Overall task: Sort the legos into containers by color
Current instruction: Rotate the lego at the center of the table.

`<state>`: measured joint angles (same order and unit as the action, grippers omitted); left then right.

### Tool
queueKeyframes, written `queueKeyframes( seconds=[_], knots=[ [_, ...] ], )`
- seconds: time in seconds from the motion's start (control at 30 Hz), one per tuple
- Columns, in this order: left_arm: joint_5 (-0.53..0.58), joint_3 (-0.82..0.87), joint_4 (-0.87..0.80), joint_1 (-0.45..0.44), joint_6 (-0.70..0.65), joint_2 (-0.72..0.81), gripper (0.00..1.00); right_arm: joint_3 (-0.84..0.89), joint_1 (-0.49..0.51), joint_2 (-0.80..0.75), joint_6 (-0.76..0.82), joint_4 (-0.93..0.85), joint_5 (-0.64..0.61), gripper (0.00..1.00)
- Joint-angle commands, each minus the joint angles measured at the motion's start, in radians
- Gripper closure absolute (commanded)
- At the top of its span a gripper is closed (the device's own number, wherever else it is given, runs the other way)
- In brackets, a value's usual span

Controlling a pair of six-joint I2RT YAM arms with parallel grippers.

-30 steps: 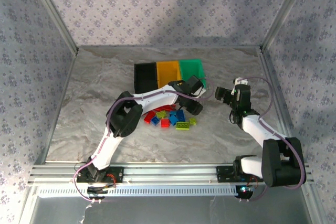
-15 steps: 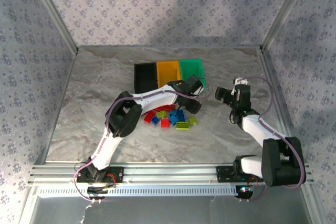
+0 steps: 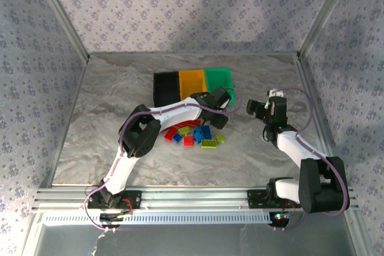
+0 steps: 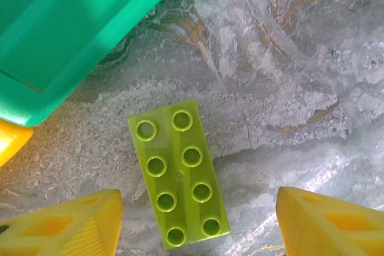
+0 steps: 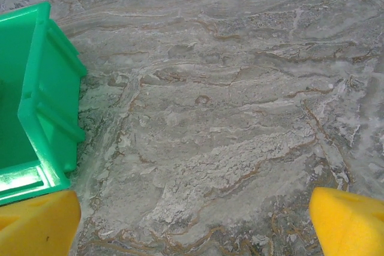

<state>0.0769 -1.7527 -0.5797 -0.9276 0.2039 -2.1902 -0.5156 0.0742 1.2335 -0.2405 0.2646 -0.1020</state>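
The left jaws hang released over a lime brick [image 4: 178, 190] that lies studs up on the surface [image 4: 288, 88]. One fingertip stands on each side of it and neither touches. The brick's long sides face the fingertips, so a squeeze would catch it across its narrow width, which is probably why the wrist is turned this way.

The green bin [image 4: 60, 28] stands near at 10 o'clock from the brick, and a corner of the orange bin [image 4: 7, 139] shows at 9 o'clock. Lime most likely belongs in the green one, so the carry looks short.

From above, the other legos [image 3: 195, 134] lie in a loose heap at 6 o'clock from the bins, with the black bin [image 3: 165, 88] at the row's left end. The right jaws are spread wide and empty over bare surface at 4 o'clock from the green bin. They are well apart from the heap, seemingly to leave the left arm [image 3: 174, 111] room.
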Motion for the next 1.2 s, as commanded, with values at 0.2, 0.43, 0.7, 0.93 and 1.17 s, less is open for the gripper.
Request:
queueKeyframes(
  seconds=[0.2,0.43,0.7,0.93,1.17],
  knots=[
    [-0.024,-0.110,-0.071,0.001,0.005,-0.092,0.37,-0.034,-0.007,0.006,-0.016,-0.010,-0.017,0.00],
    [-0.013,-0.103,-0.080,0.002,0.001,-0.106,0.41,-0.034,-0.011,0.006,-0.020,-0.011,-0.012,0.00],
    [0.024,-0.074,-0.074,0.002,0.004,-0.081,0.39,-0.034,-0.014,0.003,-0.022,-0.017,-0.011,0.00],
    [0.063,0.056,0.057,0.001,-0.001,0.056,0.35,-0.033,-0.016,0.001,-0.026,-0.022,-0.008,0.00],
    [0.096,0.011,0.004,0.001,-0.012,0.007,0.33,-0.032,-0.019,0.000,-0.031,-0.025,-0.007,0.00]
  ],
)
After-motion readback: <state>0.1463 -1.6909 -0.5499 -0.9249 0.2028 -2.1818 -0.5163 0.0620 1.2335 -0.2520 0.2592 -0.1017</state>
